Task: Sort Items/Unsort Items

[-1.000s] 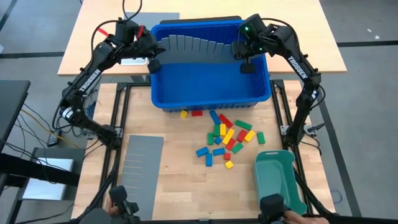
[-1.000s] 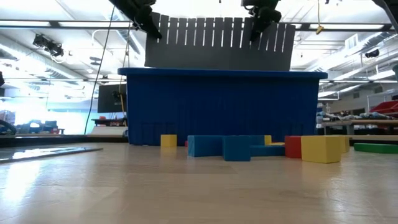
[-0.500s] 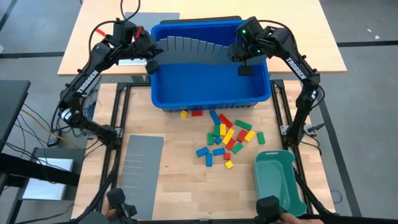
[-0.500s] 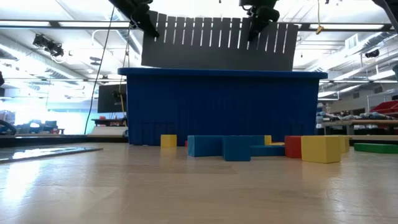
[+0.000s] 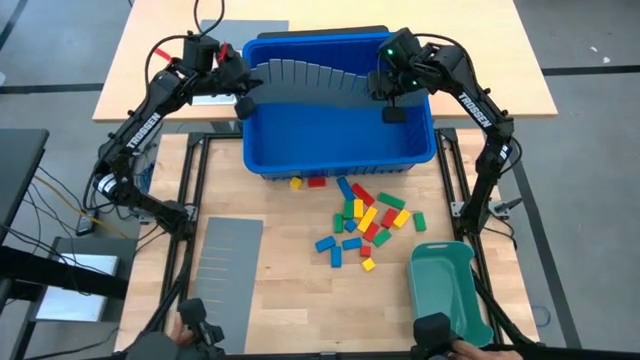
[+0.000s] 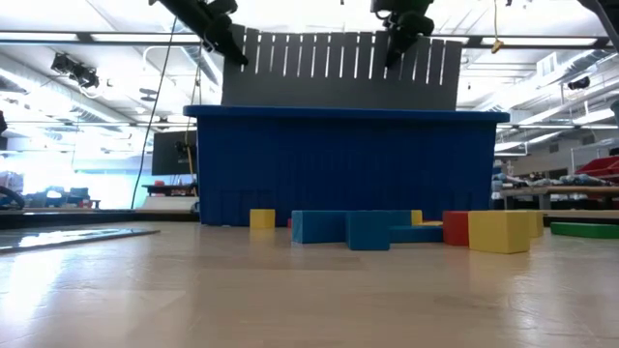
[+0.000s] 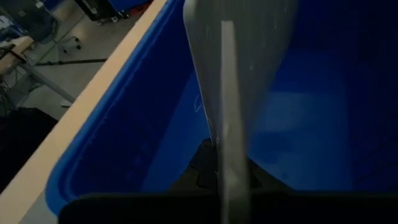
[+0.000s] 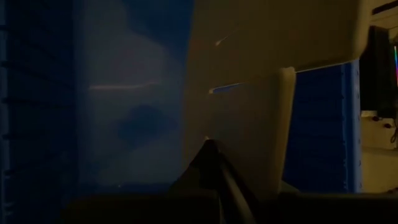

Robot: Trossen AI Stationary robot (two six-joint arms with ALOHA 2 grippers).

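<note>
Divider sheet (image 5: 305, 75) held over blue bin (image 5: 340, 150), both ends pinched.
High view: left gripper (image 5: 243, 97) and right gripper (image 5: 388, 100) clamped on sheet; blocks (image 5: 365, 220) loose on bench centre. Low view: sheet upright above bin rim. Wrist views: fingers pressed on sheet. Best kept level, both ends moved together.

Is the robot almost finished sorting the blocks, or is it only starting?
Only starting, it seems. Nothing looks sorted yet: the blocks lie mixed on the table. Right now the left gripper and right gripper are shut on a grey slotted divider, holding it over the blue bin. All the sorting is left.
</note>
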